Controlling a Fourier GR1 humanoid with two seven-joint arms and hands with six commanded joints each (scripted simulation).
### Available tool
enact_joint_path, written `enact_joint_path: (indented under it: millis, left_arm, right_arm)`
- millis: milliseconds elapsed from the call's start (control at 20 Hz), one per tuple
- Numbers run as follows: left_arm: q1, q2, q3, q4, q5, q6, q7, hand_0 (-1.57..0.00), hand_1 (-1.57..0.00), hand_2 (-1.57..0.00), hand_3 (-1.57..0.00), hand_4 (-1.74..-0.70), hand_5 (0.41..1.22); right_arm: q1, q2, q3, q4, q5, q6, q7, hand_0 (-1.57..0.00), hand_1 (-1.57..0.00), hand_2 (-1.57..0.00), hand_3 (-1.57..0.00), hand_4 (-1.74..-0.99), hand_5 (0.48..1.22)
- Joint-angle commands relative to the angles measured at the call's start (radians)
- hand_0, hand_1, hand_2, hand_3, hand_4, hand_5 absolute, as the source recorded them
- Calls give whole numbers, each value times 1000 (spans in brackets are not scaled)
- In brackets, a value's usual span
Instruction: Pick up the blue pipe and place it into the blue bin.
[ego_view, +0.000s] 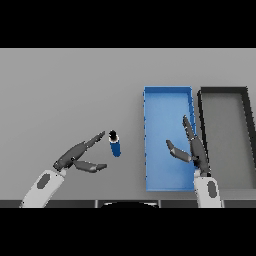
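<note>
While the blue pipe (115, 145) stands on the grey table (65, 90), I see my left hand (77, 156) just beside it, on its left. The fingers are spread out straight and point at the pipe, with the thumb lower down. I cannot tell if a fingertip touches it. My right hand (194, 147) is spread flat over the blue bin's (167, 91) right side. A black bin (223, 90) sits right of the blue one.

Your right hand (192, 147) covers part of the blue bin's (167, 97) right wall. The black bin (225, 91) is cut off at the right edge.
</note>
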Motion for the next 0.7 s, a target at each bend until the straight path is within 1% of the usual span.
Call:
enact_joint_path:
  millis: [0, 50, 200, 250, 300, 350, 400, 450, 550, 650]
  left_arm:
    - [-7, -17, -13, 9, -8, -3, -3, 1, 1, 1, 1, -1117, 446]
    - [-14, -34, -23, 24, -25, 2, -9, 1, 1, 1, 1, -1117, 446]
    - [-46, -94, -45, 83, -49, 10, 4, 1, 1, 1, 1, -1113, 447]
    - [-63, -108, -42, 96, -37, 0, 5, 1, 1, 1, 1, -1114, 450]
    - [-93, -137, -43, 129, -27, -8, 25, 1, 1, 1, 1, -1118, 450]
    - [-105, -162, -48, 149, -25, -9, 29, 1, 1, 1, 1, -1117, 448]
    - [-104, -171, -54, 171, -51, 2, 4, 1, 1, 1, 1, -1107, 444]
    - [-113, -190, -65, 187, -77, 20, 0, 1, 1, 1, 1, -1095, 441]
    - [-141, -219, -71, 232, -102, 27, -36, 1, 1, 1, 1, -1075, 445]
    - [-163, -255, -61, 270, -75, 11, -61, 1, 1, 1, 1, -1092, 477]
  right_arm:
    - [-1, 4, 1, -2, 0, -3, -3, 1, 1, 1, 1, -1270, 617]
    - [2, -3, -4, -2, -5, 2, -5, 1, 1, 1, 1, -1272, 617]
    - [20, 3, -4, -14, -1, -7, -20, 1, 1, 1, 1, -1276, 613]
    - [24, -1, -8, -21, -5, -6, -12, 1, 1, 1, 1, -1276, 609]
    - [33, -1, -4, -28, -3, -3, -15, 1, 1, 1, 1, -1273, 607]
    - [30, -4, -12, -31, -18, 2, -9, 1, 1, 1, 1, -1274, 605]
    - [35, 2, -3, -30, -9, 1, -15, 1, 1, 1, 1, -1274, 603]
    - [33, 7, 1, -22, 4, -8, -9, 1, 1, 1, 1, -1266, 598]
    - [41, -3, -5, -28, -3, 0, -18, 1, 1, 1, 1, -1267, 598]
    - [17, 2, -7, -21, -6, -4, 12, 1, 1, 1, 1, -1264, 598]
